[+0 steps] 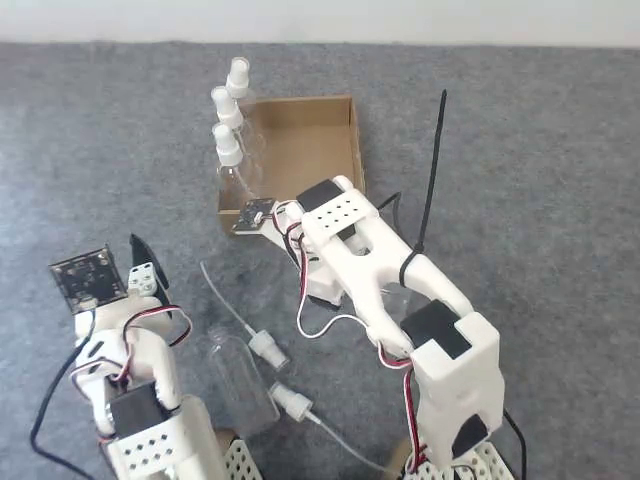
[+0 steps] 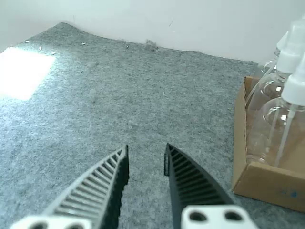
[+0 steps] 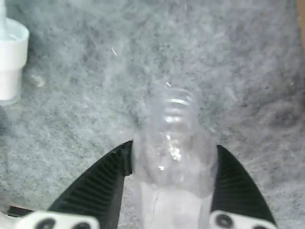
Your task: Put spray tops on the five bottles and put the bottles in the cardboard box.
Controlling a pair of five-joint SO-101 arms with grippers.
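Left gripper (image 2: pixel 147 152), jaws apart: bare grey worktop (image 2: pixel 95 95) ahead, nothing in the path out to the far edge. The cardboard box (image 1: pixel 355 140) sits off to one side. Three capped bottles (image 1: pixel 232 150) stand packed along its left wall; the rest of the inside is open from above. Right arm (image 1: pixel 370 260) lies across the box's near edge and blocks entry from that side. Right gripper (image 3: pixel 174 145) is opening around an uncapped bottle (image 3: pixel 174 119), with a spray top (image 3: pixel 10 57) near it and bare worktop beyond the neck. Between the arm bases, a lying bottle (image 1: pixel 240 385) and two spray tops (image 1: pixel 268 348) with dip tubes clutter the lane.
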